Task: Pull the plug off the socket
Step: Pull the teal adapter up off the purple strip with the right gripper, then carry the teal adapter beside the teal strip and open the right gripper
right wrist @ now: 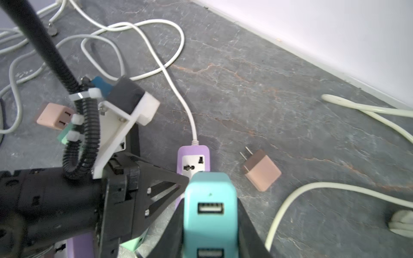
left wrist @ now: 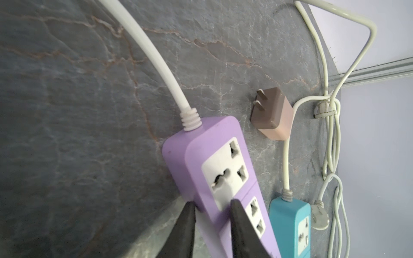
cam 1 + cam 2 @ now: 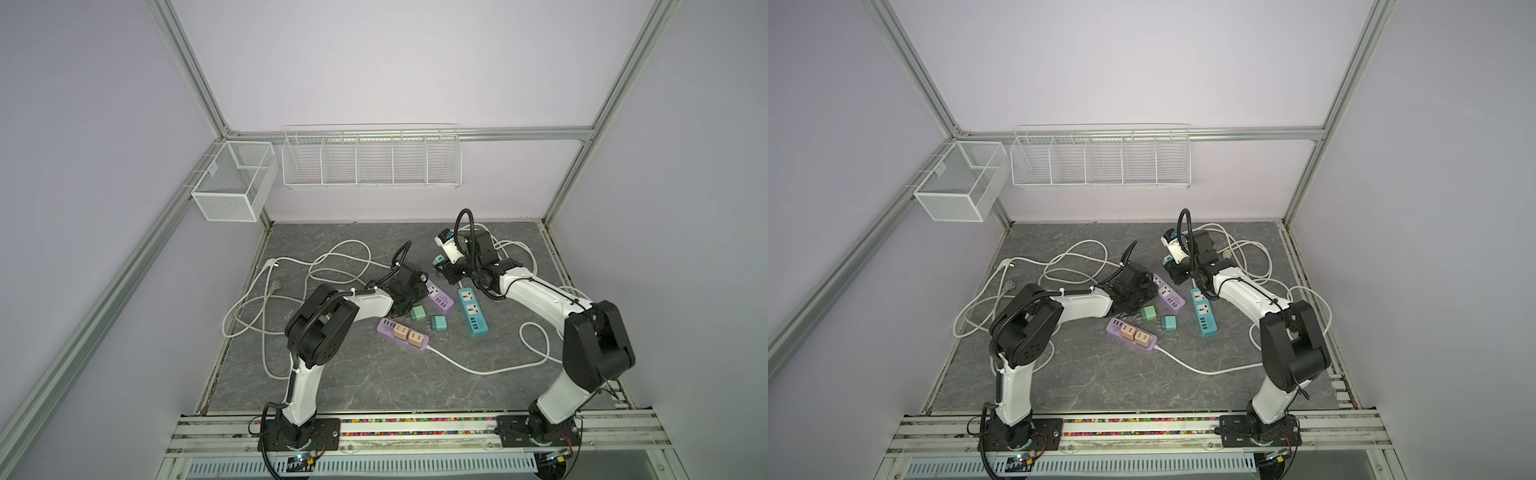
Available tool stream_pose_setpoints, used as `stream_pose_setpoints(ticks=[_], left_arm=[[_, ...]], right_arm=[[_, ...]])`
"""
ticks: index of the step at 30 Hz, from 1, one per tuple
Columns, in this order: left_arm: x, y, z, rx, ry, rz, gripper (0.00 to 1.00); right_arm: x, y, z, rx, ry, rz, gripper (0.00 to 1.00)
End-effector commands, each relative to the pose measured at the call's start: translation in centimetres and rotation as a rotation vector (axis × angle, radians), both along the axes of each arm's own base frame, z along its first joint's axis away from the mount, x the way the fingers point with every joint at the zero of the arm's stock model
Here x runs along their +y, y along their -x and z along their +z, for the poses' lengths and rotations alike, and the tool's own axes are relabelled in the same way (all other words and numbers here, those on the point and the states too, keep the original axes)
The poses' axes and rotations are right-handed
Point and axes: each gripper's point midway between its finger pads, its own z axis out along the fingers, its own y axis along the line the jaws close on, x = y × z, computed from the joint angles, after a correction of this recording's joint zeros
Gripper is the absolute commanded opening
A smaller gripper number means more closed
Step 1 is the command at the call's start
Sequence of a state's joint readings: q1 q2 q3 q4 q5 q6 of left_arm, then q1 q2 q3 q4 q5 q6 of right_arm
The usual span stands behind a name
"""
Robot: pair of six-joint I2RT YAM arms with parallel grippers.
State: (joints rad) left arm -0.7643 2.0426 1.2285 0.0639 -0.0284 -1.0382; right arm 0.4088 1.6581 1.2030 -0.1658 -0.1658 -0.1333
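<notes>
Right gripper [image 1: 210, 225] clamped tight on the teal plastic USB adapter plug [image 1: 210, 189], held up clear of the purple plastic power strip [image 2: 214, 131], whose long edge the left gripper [image 2: 212, 223] pinches.

We see pale lilac walls [image 3: 374, 62] around a grey veined floor [image 3: 353, 382]. An aluminium frame [image 3: 519, 134] edges them; on it hang a white mesh box [image 3: 232, 183] and a long wire rack [image 3: 370, 160]. Light is even.

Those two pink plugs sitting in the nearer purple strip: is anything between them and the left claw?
Yes. A loose green plug lies roughly between the left gripper and the pink plugs; a second loose plug lies beside it.
</notes>
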Motion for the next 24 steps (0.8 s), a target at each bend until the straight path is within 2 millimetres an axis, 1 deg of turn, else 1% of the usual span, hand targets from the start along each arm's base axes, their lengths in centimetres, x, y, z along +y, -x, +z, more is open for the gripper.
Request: stream_pose_setpoints(ticks=[1,4,7,9,12,15,17,18,22,24], left_arm=[[3.7,3.1,-6.1,0.179,-0.223,-0.005,0.27],[3.0,2.2,-3.8,0.135,-0.208,-0.020,0.28],[2.3,1.2,-1.4,0.086,-0.204,-0.042,0.29],[2.2,0.7,-0.3,0.078,-0.219,-0.048,0.29],[1.8,0.1,2.0,0.024,-0.190,-0.057,0.29],[2.0,0.3,3.9,-0.001,-0.177,-0.057,0.31],[2.2,0.5,5.5,-0.027,-0.166,-0.062,0.31],[2.4,0.7,6.4,-0.046,-0.158,-0.067,0.32],[3.6,1.6,9.1,-0.098,-0.153,-0.078,0.34],[4.1,2.2,10.2,-0.114,-0.145,-0.080,0.34]], right_arm=[[-0.9,1.1,1.4,0.001,-0.060,-0.041,0.29],[-1.7,2.0,2.2,0.001,-0.085,-0.088,0.29],[-3.0,2.9,2.4,0.039,-0.135,-0.182,0.29],[-3.6,3.9,2.2,0.072,-0.186,-0.232,0.28],[-3.6,5.5,1.6,0.131,-0.247,-0.254,0.28],[-4.0,6.8,1.5,0.173,-0.295,-0.276,0.28],[-3.8,7.7,1.9,0.198,-0.344,-0.270,0.28],[-3.8,8.6,1.1,0.228,-0.353,-0.265,0.29],[-3.9,10.6,0.3,0.282,-0.413,-0.275,0.29],[-3.8,11.2,-0.2,0.324,-0.435,-0.284,0.29]])
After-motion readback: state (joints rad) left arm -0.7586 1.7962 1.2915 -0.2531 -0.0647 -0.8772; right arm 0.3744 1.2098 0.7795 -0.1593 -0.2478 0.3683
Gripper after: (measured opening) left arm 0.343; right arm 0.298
